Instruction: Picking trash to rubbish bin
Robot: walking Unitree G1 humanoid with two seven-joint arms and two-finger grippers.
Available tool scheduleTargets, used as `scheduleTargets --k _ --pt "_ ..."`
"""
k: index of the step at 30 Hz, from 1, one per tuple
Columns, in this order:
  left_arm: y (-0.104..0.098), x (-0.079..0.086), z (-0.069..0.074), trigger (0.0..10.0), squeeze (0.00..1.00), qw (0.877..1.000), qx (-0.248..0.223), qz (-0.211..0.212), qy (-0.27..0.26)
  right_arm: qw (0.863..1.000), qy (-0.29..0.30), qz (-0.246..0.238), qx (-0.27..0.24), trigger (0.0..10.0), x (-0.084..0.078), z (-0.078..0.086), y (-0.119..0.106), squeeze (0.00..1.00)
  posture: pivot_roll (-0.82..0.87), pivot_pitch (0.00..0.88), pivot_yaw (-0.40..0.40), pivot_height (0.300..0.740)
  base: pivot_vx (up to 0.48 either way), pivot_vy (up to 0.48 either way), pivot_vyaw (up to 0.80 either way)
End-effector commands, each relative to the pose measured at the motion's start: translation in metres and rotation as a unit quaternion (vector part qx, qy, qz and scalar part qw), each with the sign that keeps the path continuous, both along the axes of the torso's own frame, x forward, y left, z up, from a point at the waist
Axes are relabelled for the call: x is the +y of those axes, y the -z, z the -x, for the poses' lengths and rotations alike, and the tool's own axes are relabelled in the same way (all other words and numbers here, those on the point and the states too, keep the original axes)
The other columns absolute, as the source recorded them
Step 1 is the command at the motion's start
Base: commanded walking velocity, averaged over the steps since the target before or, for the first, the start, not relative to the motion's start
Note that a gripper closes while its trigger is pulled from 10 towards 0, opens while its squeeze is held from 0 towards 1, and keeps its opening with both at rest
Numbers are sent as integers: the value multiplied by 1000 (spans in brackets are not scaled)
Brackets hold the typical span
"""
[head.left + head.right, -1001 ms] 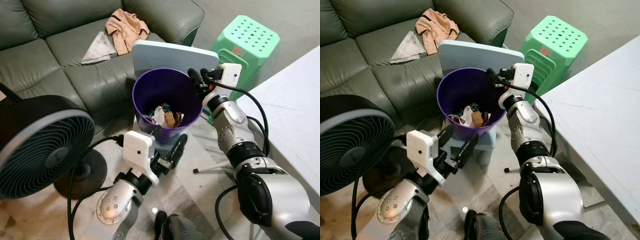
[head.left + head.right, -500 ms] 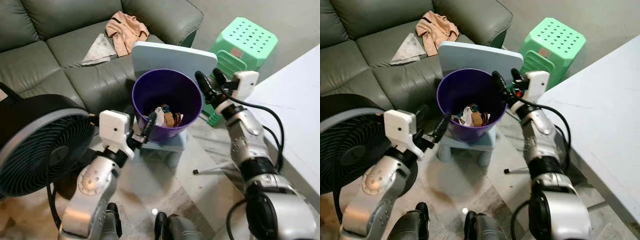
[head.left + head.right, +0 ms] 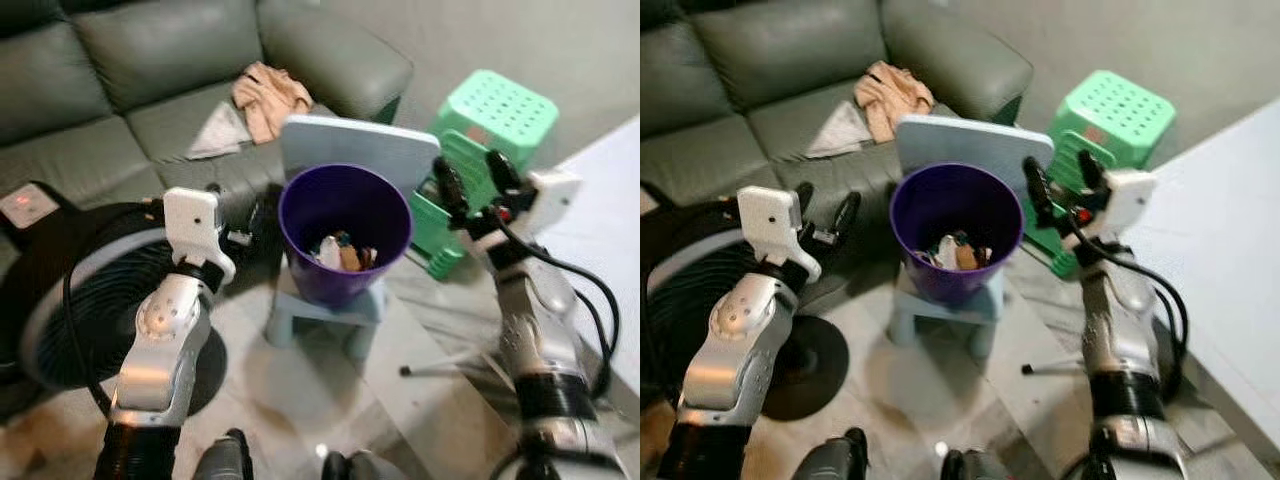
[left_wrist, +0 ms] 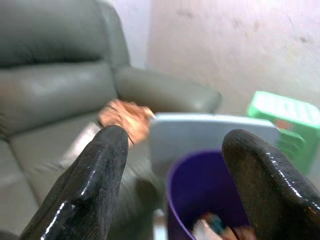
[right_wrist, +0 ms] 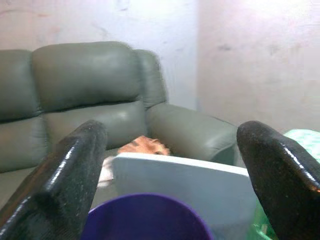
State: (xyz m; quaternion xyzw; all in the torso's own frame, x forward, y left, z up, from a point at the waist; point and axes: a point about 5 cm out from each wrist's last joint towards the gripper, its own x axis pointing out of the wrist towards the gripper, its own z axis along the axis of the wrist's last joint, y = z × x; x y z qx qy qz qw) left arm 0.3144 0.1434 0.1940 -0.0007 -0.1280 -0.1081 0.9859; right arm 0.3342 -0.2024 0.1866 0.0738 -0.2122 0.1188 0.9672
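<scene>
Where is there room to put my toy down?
The white table on the right looks bare. The sofa seat left of the cloth is free too. It is crowded around the purple bin, between both pincers, with the fan nearby.

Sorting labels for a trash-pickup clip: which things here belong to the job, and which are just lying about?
Job:
purple bin
trash in the bin
left gripper, open
right gripper, open

Lying about:
fan
green stool
peach cloth on the sofa
</scene>
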Motion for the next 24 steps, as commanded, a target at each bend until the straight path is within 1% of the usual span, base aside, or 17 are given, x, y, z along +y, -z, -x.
scheduleTargets --k 1,2,4,6,8,11,12,15,16,17,18,20,22,24 --pt "2 -4 -1 10000 0 1000 -3 2 11 1000 23 -1 -7 10000 -7 4 -5 1000 79 71 -79 740 0 0 0" --pt "1 -4 -1 10000 0 1000 -8 0 10 1000 29 0 -3 10000 -7 5 -4 1000 79 71 -79 740 0 0 0" --pt "2 -5 -3 10000 0 1000 -1 9 8 999 43 -5 8 10000 -9 6 -2 1000 59 58 -69 740 0 0 0" --pt "7 -8 -4 10000 0 1000 8 20 5 998 60 -4 22 10000 -12 9 1 1000 34 43 -52 740 0 0 0" --pt "16 -10 -6 10000 0 1000 16 15 -2 996 85 2 37 10000 -17 12 6 1000 17 32 -43 740 0 0 0" --pt "19 -11 -7 10000 0 1000 21 15 -4 995 85 -11 46 10000 -17 13 6 1000 7 27 -38 740 0 0 0" --pt "19 -11 -8 10000 0 1000 11 13 -3 994 94 -5 47 10000 -17 15 6 1000 1 22 -35 740 0 0 0" --pt "21 -9 -11 10000 0 999 18 35 -10 993 103 -9 54 10000 -15 17 10 1000 -11 14 -30 740 0 0 0" --pt "22 -9 -11 10000 0 999 21 40 -11 993 105 -9 55 10000 -15 18 10 110 -11 14 -30 740 0 0 0" --pt "22 -8 -12 10000 0 999 20 45 -12 993 102 -8 63 10000 -13 19 13 110 -14 8 -28 740 0 0 0" --pt "21 -8 -13 10000 0 999 15 46 -11 993 100 -1 69 10000 -10 21 16 0 -14 8 -28 740 0 0 0" --pt "22 -8 -14 10000 0 999 13 41 -12 992 103 12 67 10000 -8 23 18 0 -20 4 -23 740 0 0 0" --pt "26 -9 -14 10000 0 998 26 51 -14 989 109 25 92 10000 -6 25 25 0 -20 4 -23 740 0 0 0" --pt "27 -10 -14 10000 0 998 27 50 -13 987 113 30 107 10000 -6 25 29 0 -20 4 -23 740 0 0 0"
